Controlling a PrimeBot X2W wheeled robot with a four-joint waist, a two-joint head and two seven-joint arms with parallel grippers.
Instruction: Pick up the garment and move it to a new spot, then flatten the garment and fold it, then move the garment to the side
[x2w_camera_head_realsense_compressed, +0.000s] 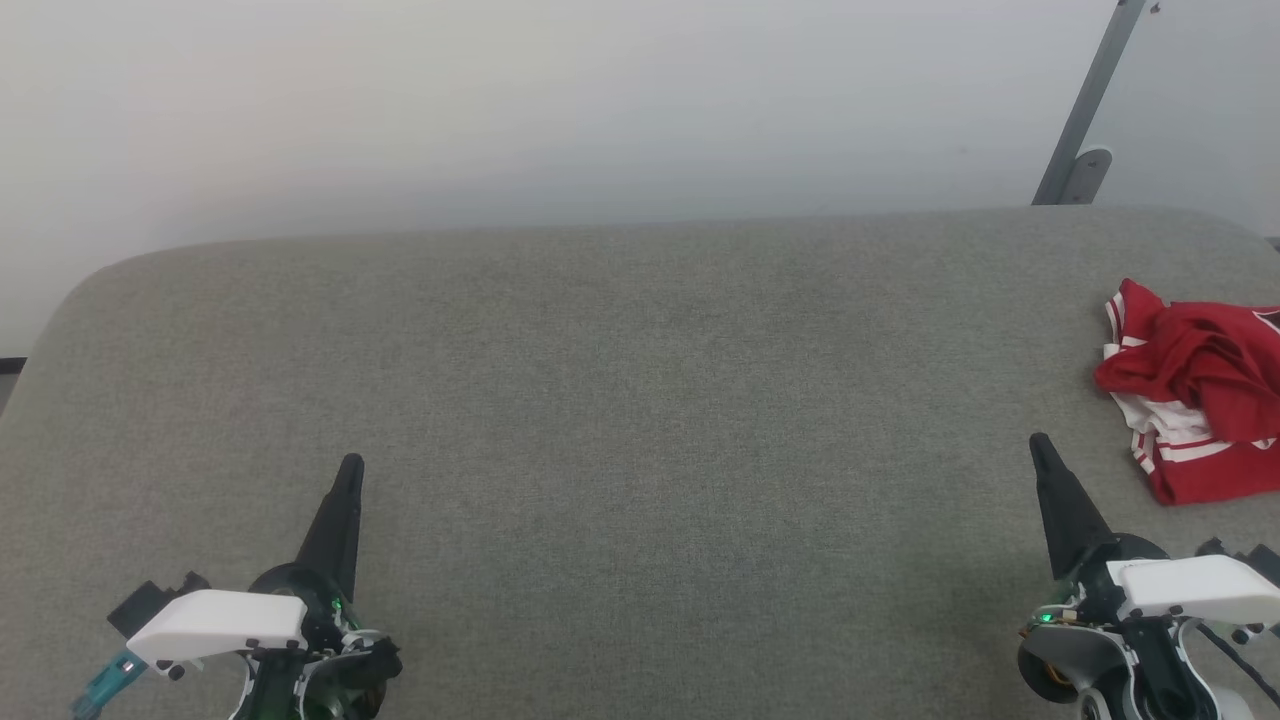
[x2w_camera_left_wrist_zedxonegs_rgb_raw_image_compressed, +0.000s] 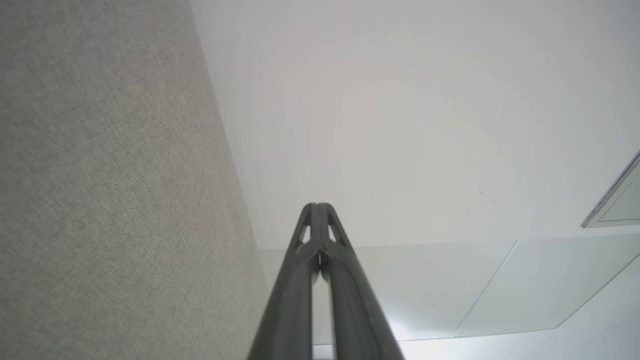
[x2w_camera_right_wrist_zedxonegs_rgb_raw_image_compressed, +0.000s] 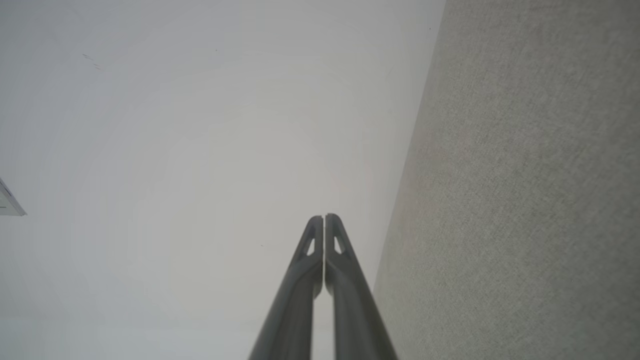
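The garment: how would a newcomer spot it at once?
A grey fabric surface lies before the robot. Near its right edge, just beyond the right gripper, lies the crumpled jersey. It alone is bright red, with white striped trim.

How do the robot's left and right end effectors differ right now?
In the head view, the left end effector leans rightward and the right end effector leans leftward. The right end effector sits near the crumpled garment; the left end effector is far across the grey surface from it. Both are shut and empty.

Open grey surface (x2w_camera_head_realsense_compressed: 640, 400), garment (x2w_camera_head_realsense_compressed: 1200, 375) far right
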